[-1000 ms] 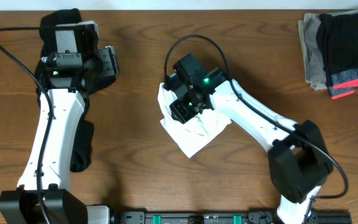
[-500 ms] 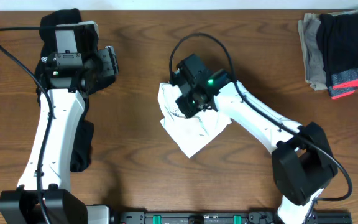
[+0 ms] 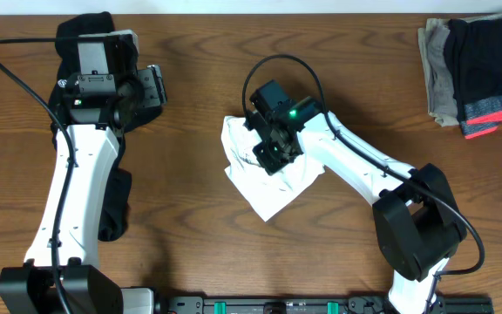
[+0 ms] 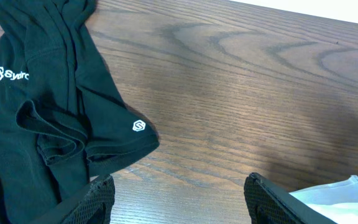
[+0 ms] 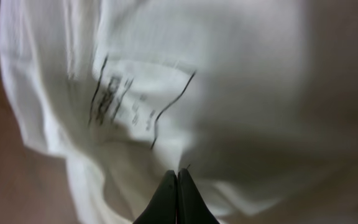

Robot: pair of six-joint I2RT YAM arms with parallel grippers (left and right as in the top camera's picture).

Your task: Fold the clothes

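Observation:
The white T-shirt (image 3: 267,190) lies crumpled in the middle of the table, with small grey lettering showing in the right wrist view (image 5: 114,99). My right gripper (image 3: 265,157) is a little above its upper part. Its fingers are pressed together with nothing between them. My left gripper (image 3: 152,87) is open and empty over bare wood at the far left (image 4: 179,202), well apart from the shirt. A corner of the shirt shows at the lower right of the left wrist view (image 4: 344,191).
A black garment with white logos (image 4: 42,112) lies crumpled under and beside my left arm (image 3: 116,205). A stack of folded grey, black and red-trimmed garments (image 3: 478,70) sits at the far right corner. The table (image 3: 199,52) is dark wood.
My right gripper has shifted slightly to the right and turned over the shirt, uncovering more cloth at its left. The left arm has not moved.

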